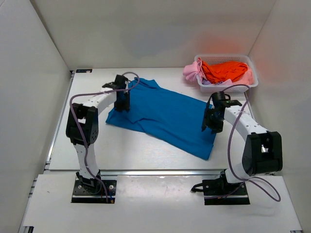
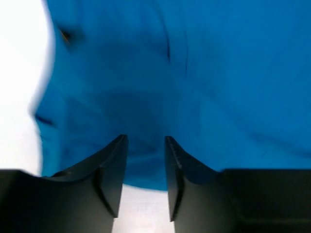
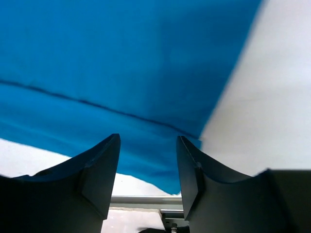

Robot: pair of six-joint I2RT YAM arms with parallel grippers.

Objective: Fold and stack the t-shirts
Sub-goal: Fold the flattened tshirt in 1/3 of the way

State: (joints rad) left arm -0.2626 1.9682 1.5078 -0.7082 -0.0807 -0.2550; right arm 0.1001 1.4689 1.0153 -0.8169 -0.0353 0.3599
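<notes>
Top external alone shows basket (image 1: 223, 57); left end effector (image 2: 146, 141), right end effector (image 3: 147, 138) gape over blue t-shirt (image 1: 160, 114).

One blue t-shirt (image 1: 165, 116) lies at centre frame. One white basket (image 1: 235, 88), upper right, holds at least one orange t-shirt (image 1: 223, 70) and one pink t-shirt (image 1: 192, 73). Two robot arms: left arm (image 1: 83, 124), right arm (image 1: 260, 150).
</notes>
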